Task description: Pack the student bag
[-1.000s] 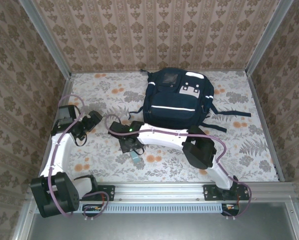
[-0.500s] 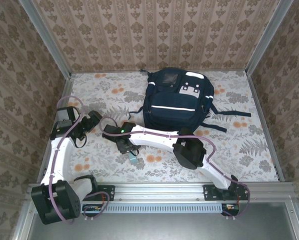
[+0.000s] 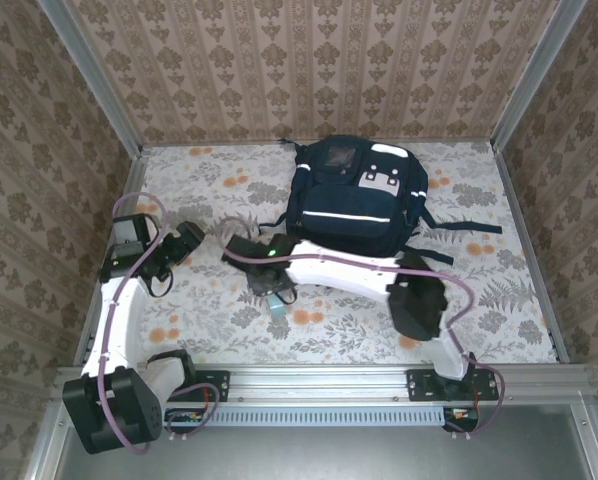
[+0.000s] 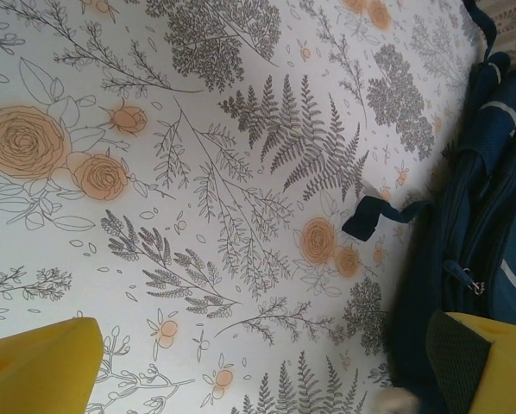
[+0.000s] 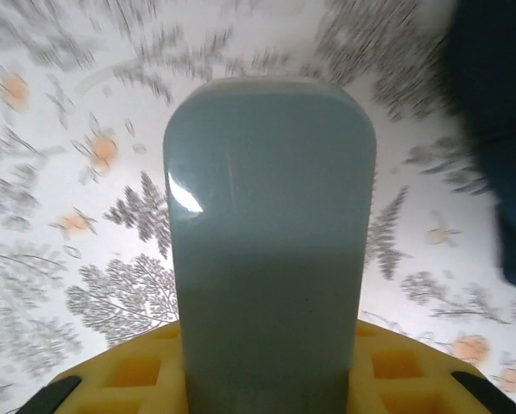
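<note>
The student bag (image 3: 357, 200) lies flat at the back of the table, navy with white stripes; its side shows in the left wrist view (image 4: 491, 224) and as a dark blur in the right wrist view (image 5: 491, 86). My right gripper (image 3: 272, 285) is in front of the bag's left corner, shut on a flat grey-blue case (image 5: 271, 241) with rounded corners, which sticks out past the yellow pads (image 5: 129, 371). From above, the case (image 3: 278, 307) points toward the near edge. My left gripper (image 3: 184, 240) hovers at the left side, open and holding nothing, with both yellow fingers (image 4: 42, 362) far apart.
A loose dark strap end (image 4: 374, 216) lies on the floral cloth left of the bag. More straps (image 3: 459, 228) trail off the bag's right side. Patterned walls (image 3: 309, 70) close in the table on three sides. The right arm's elbow (image 3: 419, 300) hangs over the near right.
The right gripper has closed on the grey-blue case and shifted slightly right, and its elbow swung right. The left arm has stayed put, open.
</note>
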`<move>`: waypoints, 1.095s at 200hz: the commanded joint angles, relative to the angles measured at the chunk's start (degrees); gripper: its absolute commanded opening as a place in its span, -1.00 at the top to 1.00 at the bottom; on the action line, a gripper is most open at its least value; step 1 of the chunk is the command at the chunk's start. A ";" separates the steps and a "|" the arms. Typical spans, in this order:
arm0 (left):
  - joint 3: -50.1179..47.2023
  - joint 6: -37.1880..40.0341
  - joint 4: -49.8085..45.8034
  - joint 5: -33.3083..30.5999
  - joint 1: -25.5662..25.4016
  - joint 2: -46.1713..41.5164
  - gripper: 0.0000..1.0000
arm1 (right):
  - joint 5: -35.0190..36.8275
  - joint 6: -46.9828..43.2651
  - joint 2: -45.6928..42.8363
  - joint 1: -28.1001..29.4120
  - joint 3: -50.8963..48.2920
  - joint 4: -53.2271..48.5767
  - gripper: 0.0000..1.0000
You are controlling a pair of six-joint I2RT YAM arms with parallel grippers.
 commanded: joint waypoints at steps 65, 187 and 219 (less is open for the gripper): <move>14.27 12.48 8.00 -4.48 -26.08 16.16 -0.98 | 5.09 -2.34 -28.15 -20.50 -20.39 5.08 0.49; 43.42 52.23 -0.73 -15.43 -52.59 48.94 -0.78 | -3.35 -4.16 -45.83 -44.46 -39.99 8.27 0.47; 48.59 58.59 -4.64 -11.68 -52.50 53.82 -0.79 | -3.93 -4.17 -46.72 -44.99 -40.27 8.25 0.47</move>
